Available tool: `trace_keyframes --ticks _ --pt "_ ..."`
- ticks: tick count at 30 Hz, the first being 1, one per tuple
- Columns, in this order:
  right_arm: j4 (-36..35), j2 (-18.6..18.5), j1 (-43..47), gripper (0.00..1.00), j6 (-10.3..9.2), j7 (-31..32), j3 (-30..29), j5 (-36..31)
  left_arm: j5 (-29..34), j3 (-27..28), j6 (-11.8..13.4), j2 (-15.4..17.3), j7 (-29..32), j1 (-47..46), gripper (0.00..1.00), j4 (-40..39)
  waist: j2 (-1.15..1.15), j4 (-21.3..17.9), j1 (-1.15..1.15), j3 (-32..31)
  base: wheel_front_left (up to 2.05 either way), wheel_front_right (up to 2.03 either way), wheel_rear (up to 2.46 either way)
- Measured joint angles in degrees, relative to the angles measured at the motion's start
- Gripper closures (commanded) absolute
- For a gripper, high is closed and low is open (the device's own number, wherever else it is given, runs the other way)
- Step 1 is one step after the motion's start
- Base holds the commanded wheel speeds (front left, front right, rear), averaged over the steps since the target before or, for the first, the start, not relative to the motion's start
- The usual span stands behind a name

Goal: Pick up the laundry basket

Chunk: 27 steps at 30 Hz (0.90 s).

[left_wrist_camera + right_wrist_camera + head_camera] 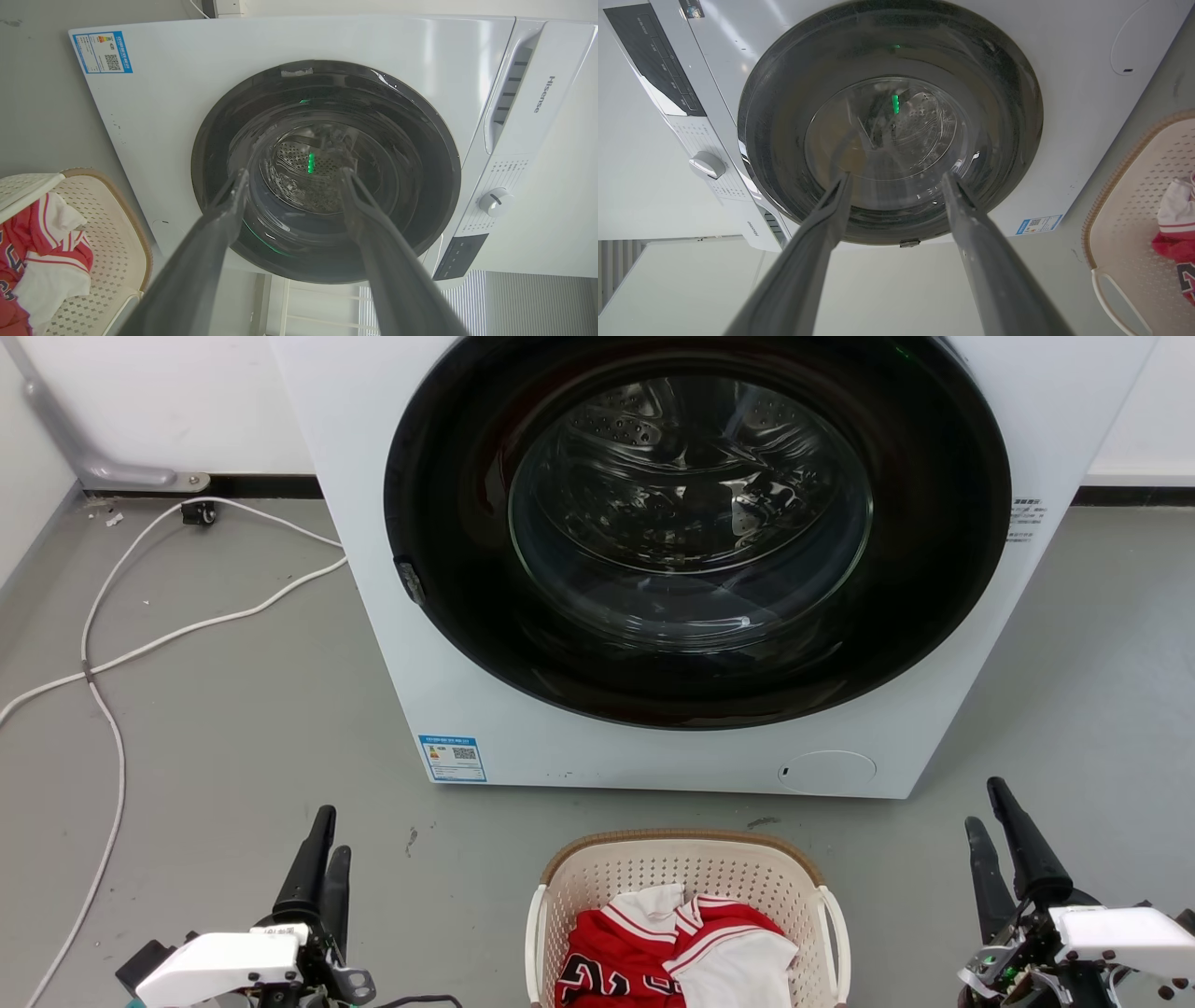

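The laundry basket [681,838] sat on the floor [233,709] just in front of the washing machine [485,691], below its door, with red-and-white clothes [653,943] heaped inside. The left gripper [332,833] hung before the machine's left lower corner and the right gripper [983,803] before its right one. Both pointed at the machine; in the wrist views each had its fingers parted and held nothing.

The likeliest trouble was an uneven lift. If one gripper caught a loop handle [837,924] and the other missed, the basket would probably tip and shed the clothes. The handles looked thin and smooth, so a shallow hold might slip. With the basket so close to the machine, a forward swing could knock its rim against the front panel.

The head view's bottom edge cut off the basket's near half, so the handles' full run and the load's depth stayed unknown. Each wrist view caught only one edge of the basket. Reflections on the door glass made the drum's contents hard to judge.
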Motion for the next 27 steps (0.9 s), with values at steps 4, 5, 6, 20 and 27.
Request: trace_keyframes --ticks 4,5,6,20,27 --pt "-0.76 0.00 0.23 0.00 0.00 -1.10 0.41 -0.22 0.68 -0.29 0.00 0.00 -1.05 0.09 0.00 -0.66 0.00 -0.02 0.00 0.02 0.00 0.00 0.00" --pt "-0.94 0.01 0.33 0.00 -0.01 -1.38 0.45 -0.62 0.87 -0.31 0.00 0.00 -1.30 0.11 0.00 -0.77 0.00 -0.02 0.00 0.02 0.00 0.00 0.00" --pt "-1.08 0.01 0.37 0.00 -0.01 -1.57 0.41 -1.15 1.02 -0.31 0.00 0.00 -1.57 0.14 0.00 -0.91 0.00 -0.02 0.00 0.02 0.00 0.00 0.00" --pt "-1.70 0.01 0.36 0.00 -0.01 -4.92 -1.43 -17.19 10.98 3.11 0.97 0.04 -4.85 0.21 0.00 -2.40 0.00 -0.06 0.00 0.14 0.00 0.00 0.00" --pt "-5.27 0.00 -0.16 0.00 -0.01 -6.37 -2.45 -31.47 20.60 2.30 3.37 0.04 -6.33 0.21 0.00 -7.88 0.00 -0.04 0.00 0.43 0.00 0.00 0.00"
